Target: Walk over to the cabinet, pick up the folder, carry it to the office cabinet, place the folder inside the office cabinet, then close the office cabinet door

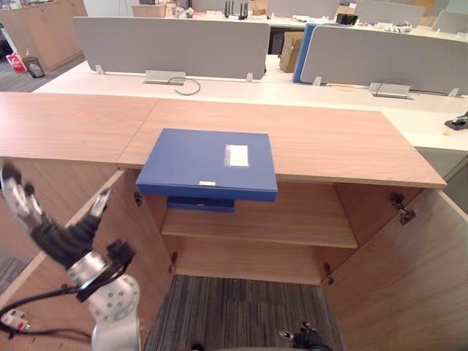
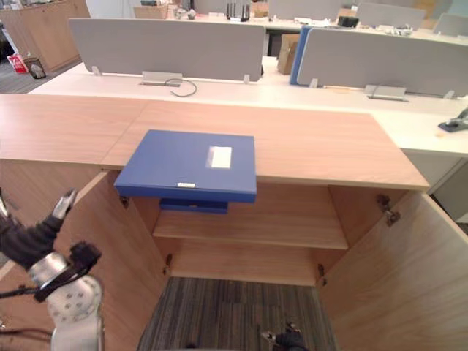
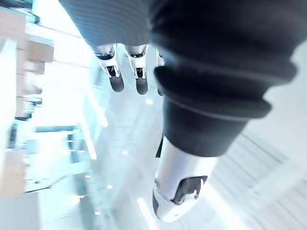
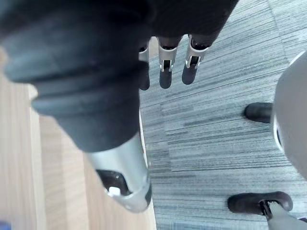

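**Folder pick-up: approach and grasp**

The blue folder (image 1: 208,162) lies flat on the wooden top (image 1: 329,142) of the cabinet, with its near edge overhanging the front lip above the open compartment. Neither hand is touching it. Below it, both cabinet doors stand open: the left door (image 2: 124,248) and the right door (image 1: 409,278). The inner shelf (image 1: 278,219) is bare where it can be seen, except for another blue item beneath the folder.

The left hand (image 1: 55,235) is raised beside the left door, well apart from the folder. Its fingers are spread and it holds nothing. In the right wrist view, the right hand (image 4: 165,72) hangs with straight fingers pointing at the carpet (image 4: 216,120), and it too is empty.

The step in hand is judged to be the pick-up.

1. Use the overhang. It appears to give room for fingers beneath the near edge and a thumb on the cover.
2. Bring the left hand up and over the door edge, not across it, to avoid striking the door.
3. Support both sides. A wide, flat folder held at one corner is likely to tilt or slip.
4. Lift it clear of the top before drawing it back.
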